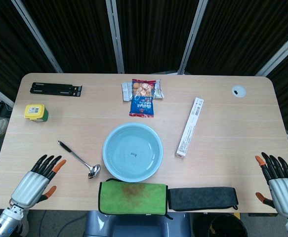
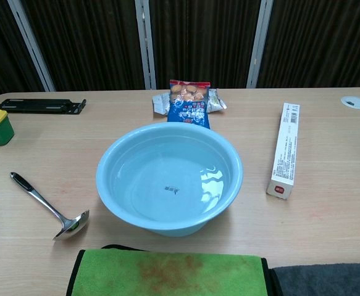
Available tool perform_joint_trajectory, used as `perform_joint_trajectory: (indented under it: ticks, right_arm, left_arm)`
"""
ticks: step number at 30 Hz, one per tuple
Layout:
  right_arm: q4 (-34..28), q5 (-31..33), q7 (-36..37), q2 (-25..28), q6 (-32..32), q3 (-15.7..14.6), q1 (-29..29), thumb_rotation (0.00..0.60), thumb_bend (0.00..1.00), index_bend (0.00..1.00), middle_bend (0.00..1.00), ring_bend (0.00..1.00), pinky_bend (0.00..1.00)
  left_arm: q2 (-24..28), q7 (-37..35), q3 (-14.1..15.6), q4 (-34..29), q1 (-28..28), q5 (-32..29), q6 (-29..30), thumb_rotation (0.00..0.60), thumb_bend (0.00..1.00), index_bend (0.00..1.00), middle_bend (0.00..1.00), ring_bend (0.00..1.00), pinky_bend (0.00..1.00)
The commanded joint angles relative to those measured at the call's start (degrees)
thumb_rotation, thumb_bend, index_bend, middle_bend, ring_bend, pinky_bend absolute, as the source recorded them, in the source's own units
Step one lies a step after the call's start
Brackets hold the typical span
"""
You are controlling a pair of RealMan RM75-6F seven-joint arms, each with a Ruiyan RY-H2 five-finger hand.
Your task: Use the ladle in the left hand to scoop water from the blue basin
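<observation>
A metal ladle (image 1: 79,159) (image 2: 49,206) with a black handle tip lies flat on the table, left of the blue basin (image 1: 133,151) (image 2: 168,177), its bowl end nearest the basin. The basin holds clear water. My left hand (image 1: 38,179) hovers near the table's front left edge, fingers spread and holding nothing, a short way left and in front of the ladle's handle. My right hand (image 1: 279,179) hovers at the front right edge, fingers spread, holding nothing. Neither hand shows in the chest view.
A green cloth (image 1: 133,197) and a dark cloth (image 1: 203,197) lie along the front edge. A long white box (image 1: 189,127) lies right of the basin, a snack bag (image 1: 143,96) behind the basin. A yellow-lidded jar (image 1: 35,112) and a black bracket (image 1: 56,89) sit at the back left.
</observation>
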Motion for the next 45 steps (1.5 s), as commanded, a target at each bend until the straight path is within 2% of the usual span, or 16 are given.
perform_joint_trajectory:
  ticks: [1,7,13,18,20,22,25,32,45]
  right_arm:
    - [0.0,0.1,0.0,0.0,0.0,0.0,0.0,0.6,0.0,0.0,0.0,0.0,0.0]
    - [0.0,0.2,-0.4,-0.1,-0.1,0.0,0.0,0.6,0.0,0.0,0.0,0.0,0.0]
    - [0.1,0.4,-0.8,-0.6,-0.1,0.3,0.2,0.6,0.0,0.0,0.0,0.0,0.0]
    - [-0.5,1.7,-0.9,-0.6,-1.3,0.8,0.7,0.6,0.0,0.0,0.0,0.0,0.0]
    - [-0.6,1.5,-1.1,-0.8,-1.6,0.8,1.0,0.6,0.0,0.0,0.0,0.0,0.0]
    - [-0.3,1.4,-1.5,-1.0,-1.9,0.8,1.2,0.6,0.0,0.0,0.0,0.0,0.0]
    - [-0.4,2.4,-2.0,-1.0,-3.3,1.0,1.7,0.6,0.0,0.0,0.0,0.0,0.0]
    - [-0.7,5.0,-2.8,-1.1,-4.9,1.8,2.4,0.6,0.0,0.0,0.0,0.0,0.0]
    - [-0.8,8.1,-4.3,-1.6,-5.8,3.0,2.9,0.6,0.0,0.0,0.0,0.0,0.0]
  left_arm:
    - [0.0,0.0,0.0,0.1,0.0,0.0,0.0,0.6,0.35,0.03,0.0,0.0,0.0]
    - [-0.2,-0.3,-0.1,0.2,-0.4,-0.4,-0.9,0.6,0.35,0.03,0.0,0.0,0.0]
    - [-0.2,-1.6,-0.1,0.4,-1.2,-0.1,-1.9,0.6,0.35,0.09,0.0,0.0,0.0]
    - [-1.2,-2.4,-1.5,1.9,-2.8,-1.6,-4.2,0.6,0.35,0.24,0.0,0.0,0.0]
    - [-1.9,-2.7,-2.6,3.3,-3.8,-3.5,-5.9,0.6,0.35,0.36,0.0,0.0,0.0]
    - [-2.8,-2.8,-4.1,5.1,-4.6,-5.7,-7.3,0.6,0.35,0.44,0.0,0.0,0.0]
    - [-3.7,-0.8,-5.9,6.3,-5.4,-9.5,-9.4,0.6,0.35,0.48,0.0,0.0,0.0]
    - [-6.1,-2.3,-6.9,9.8,-7.5,-10.1,-11.5,0.6,0.35,0.51,0.0,0.0,0.0]
    - [-13.0,0.0,-8.5,19.8,-11.5,-11.3,-14.7,0.6,0.35,0.48,0.0,0.0,0.0]
